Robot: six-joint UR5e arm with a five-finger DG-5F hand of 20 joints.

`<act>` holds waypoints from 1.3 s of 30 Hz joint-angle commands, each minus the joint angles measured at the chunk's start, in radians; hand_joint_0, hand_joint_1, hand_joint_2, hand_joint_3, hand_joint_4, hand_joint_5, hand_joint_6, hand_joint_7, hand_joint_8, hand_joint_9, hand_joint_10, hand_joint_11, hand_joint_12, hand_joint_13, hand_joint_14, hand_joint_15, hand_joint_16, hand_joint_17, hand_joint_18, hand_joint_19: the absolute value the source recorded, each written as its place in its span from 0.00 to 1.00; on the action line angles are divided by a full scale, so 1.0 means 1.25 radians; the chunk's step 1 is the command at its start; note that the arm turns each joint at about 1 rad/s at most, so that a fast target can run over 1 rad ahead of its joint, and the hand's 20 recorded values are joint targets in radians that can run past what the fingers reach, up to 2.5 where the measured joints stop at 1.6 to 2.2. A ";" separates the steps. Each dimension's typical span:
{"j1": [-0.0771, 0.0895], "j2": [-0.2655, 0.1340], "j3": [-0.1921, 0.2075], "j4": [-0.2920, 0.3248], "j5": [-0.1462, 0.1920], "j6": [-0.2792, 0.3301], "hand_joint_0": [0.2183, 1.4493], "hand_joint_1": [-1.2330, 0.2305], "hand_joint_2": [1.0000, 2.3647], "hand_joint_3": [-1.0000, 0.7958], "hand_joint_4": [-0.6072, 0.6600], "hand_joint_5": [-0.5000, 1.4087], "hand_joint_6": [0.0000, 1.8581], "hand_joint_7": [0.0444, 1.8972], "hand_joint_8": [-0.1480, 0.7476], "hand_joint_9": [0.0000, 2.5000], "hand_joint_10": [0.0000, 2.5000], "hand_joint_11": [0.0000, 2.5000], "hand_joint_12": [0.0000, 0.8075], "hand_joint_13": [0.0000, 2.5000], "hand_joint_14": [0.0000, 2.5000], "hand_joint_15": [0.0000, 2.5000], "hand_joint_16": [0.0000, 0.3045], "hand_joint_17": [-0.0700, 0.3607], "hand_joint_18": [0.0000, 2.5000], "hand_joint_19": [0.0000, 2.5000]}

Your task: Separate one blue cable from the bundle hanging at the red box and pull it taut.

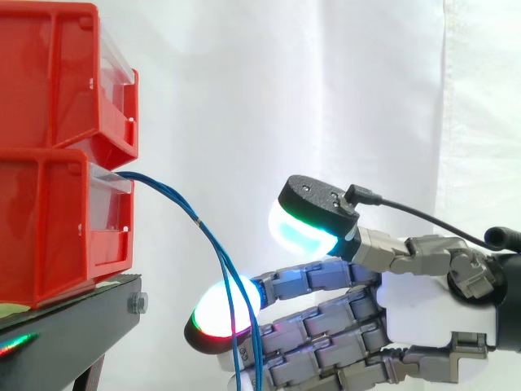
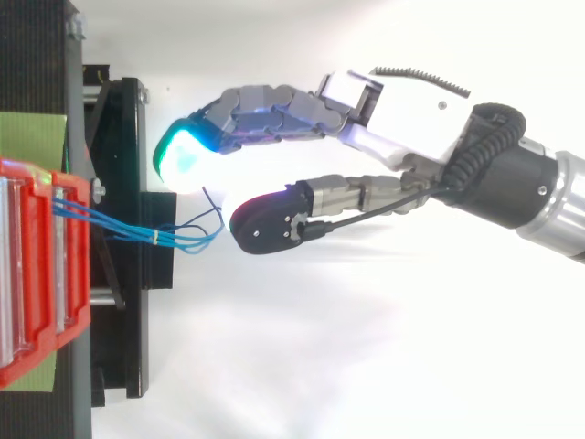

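A bundle of thin blue cables [image 1: 175, 198] leaves the lower red bin [image 1: 49, 228], bends at a small tie and hangs down past the stand's edge. In the top view the strands [image 2: 137, 230] fan out to the right of the bin, their loose ends lying between the thumb and the fingers. My hand [image 1: 423, 314] reaches in from the right, open. Its fingers are stretched toward the cables and the thumb is held apart above them. One glowing fingertip [image 1: 224, 314] sits just behind the hanging strands. No strand is pinched.
Two red bins are stacked on a black stand [image 1: 73, 326] at the left, the upper bin [image 1: 57, 81] overhanging the cables' exit. A white curtain [image 1: 326, 98] forms the backdrop. In the top view the stand's frame [image 2: 137, 183] lies close to the fingertips.
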 commanded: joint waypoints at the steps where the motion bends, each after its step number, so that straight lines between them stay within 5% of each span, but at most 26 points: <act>1: 0.004 -0.006 0.014 -0.002 -0.005 0.005 0.26 0.47 0.00 0.29 0.66 0.15 0.27 0.44 0.47 0.17 0.00 0.11 0.43 0.18 0.00 0.11 0.14 0.39 0.12 0.13; 16: 0.037 -0.006 0.027 0.008 -0.011 0.010 0.26 0.47 0.00 0.29 0.67 0.15 0.27 0.45 0.47 0.18 0.00 0.11 0.43 0.19 0.00 0.11 0.14 0.39 0.12 0.13; 18: 0.044 -0.006 0.042 0.000 -0.009 0.039 0.26 0.47 0.00 0.29 0.67 0.15 0.27 0.45 0.47 0.18 0.00 0.11 0.43 0.19 0.00 0.11 0.14 0.39 0.12 0.13; 26: 0.046 -0.017 0.054 -0.015 -0.010 0.052 0.26 0.47 0.00 0.29 0.67 0.15 0.27 0.44 0.47 0.18 0.00 0.12 0.43 0.19 0.00 0.11 0.14 0.39 0.12 0.14; 32: 0.039 -0.042 0.064 -0.015 -0.017 0.135 0.26 0.47 0.00 0.29 0.67 0.15 0.27 0.45 0.47 0.18 0.00 0.12 0.43 0.20 0.00 0.11 0.14 0.39 0.12 0.14; 39: 0.037 -0.042 0.065 -0.020 -0.018 0.137 0.27 0.47 0.00 0.29 0.67 0.15 0.27 0.45 0.46 0.18 0.00 0.12 0.43 0.20 0.00 0.11 0.14 0.38 0.13 0.14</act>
